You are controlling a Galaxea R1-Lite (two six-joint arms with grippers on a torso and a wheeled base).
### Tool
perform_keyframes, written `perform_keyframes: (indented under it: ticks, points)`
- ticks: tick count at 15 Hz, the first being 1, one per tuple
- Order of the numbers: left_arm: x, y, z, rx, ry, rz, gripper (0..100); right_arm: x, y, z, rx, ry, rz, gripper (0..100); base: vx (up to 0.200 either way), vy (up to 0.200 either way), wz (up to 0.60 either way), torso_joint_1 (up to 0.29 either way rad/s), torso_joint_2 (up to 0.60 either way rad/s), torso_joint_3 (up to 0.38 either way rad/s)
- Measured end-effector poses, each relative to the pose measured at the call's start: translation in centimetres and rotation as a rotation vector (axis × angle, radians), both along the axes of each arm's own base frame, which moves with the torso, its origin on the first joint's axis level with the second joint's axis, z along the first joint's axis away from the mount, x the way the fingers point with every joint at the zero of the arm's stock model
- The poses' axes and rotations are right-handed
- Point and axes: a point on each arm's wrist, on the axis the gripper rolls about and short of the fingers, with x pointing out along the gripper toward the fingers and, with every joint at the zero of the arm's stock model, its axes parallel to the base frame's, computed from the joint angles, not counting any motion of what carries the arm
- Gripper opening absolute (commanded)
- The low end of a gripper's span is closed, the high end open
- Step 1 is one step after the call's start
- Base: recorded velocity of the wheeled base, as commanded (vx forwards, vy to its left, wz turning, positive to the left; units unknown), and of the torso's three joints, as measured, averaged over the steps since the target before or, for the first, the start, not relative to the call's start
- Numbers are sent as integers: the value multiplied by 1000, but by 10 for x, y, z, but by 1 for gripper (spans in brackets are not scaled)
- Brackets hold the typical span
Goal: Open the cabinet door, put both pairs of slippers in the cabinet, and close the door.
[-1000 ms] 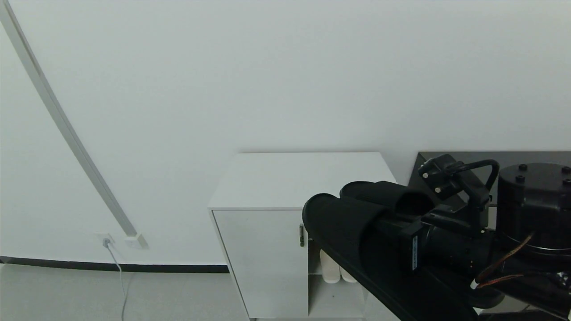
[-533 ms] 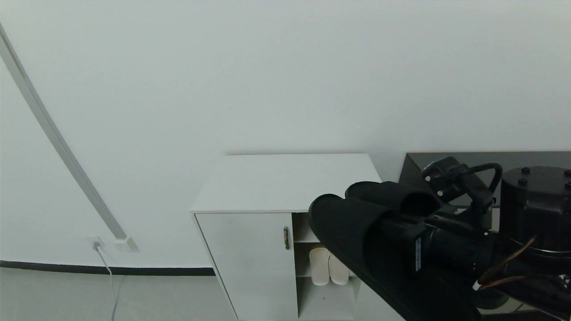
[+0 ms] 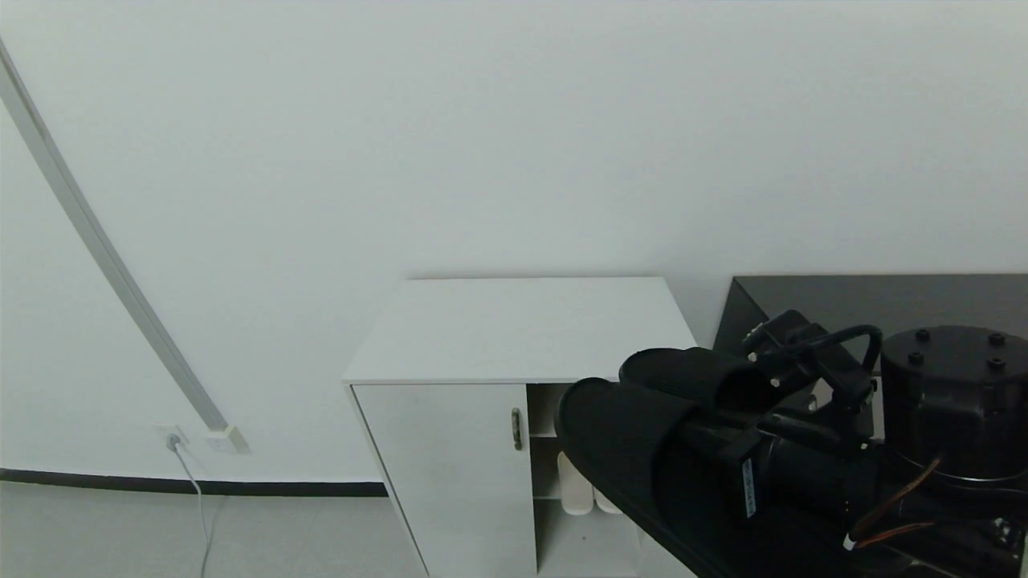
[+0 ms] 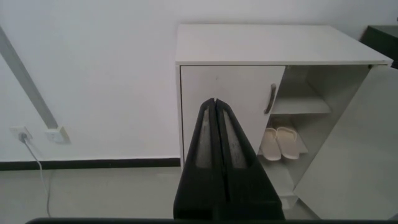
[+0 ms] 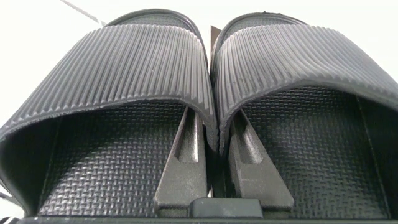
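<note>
Claw on right (image 5: 216,121) grasps black slippers (image 3: 626,425), half-hiding white slippers (image 3: 574,490) in cabinet (image 3: 514,329); left claw (image 4: 215,107) clenched, empty

The head camera looks forward and slightly down from well back, seeing the cabinet (image 3: 514,329) from above its top. The left wrist camera faces the cabinet's front from lower and nearer, and shares with the head view its open half and the white slippers (image 4: 283,142) inside. The right wrist camera sits right behind the black slippers (image 5: 143,81), before the cabinet's open side.
</note>
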Motion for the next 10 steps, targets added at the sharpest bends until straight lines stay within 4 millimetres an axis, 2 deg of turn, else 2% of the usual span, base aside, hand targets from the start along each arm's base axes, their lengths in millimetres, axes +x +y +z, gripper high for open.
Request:
perform_keyframes:
  ticks: [2,10]
  points:
    - [0,0,0,0,-1,0,0,0,0,-1,-3,2,0,0,0,0,0,-47,87,52]
    - [0,0,0,-2,0,0,0,0,1,-4,-9,14,9,0,0,0,0,-147,335,184]
